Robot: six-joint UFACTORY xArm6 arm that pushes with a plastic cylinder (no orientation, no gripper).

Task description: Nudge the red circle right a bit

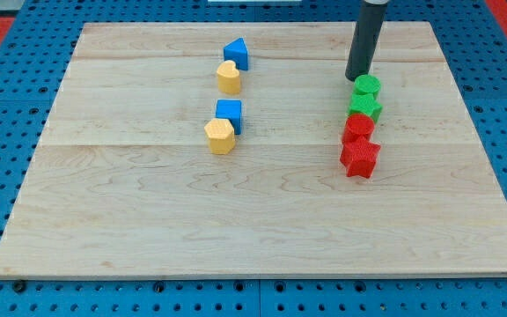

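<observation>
The red circle (358,129) sits at the view's right in a column of blocks on the wooden board (148,229). It touches the green star (365,107) above it and the red star (359,158) below it. A green circle (366,87) tops the column. My tip (355,78) rests on the board just above and left of the green circle, well above the red circle.
At centre-left, a blue triangular block (237,54) sits above a yellow heart (229,78). Lower, a blue cube (229,114) touches a yellow hexagon (221,136). A blue pegboard (7,106) surrounds the board.
</observation>
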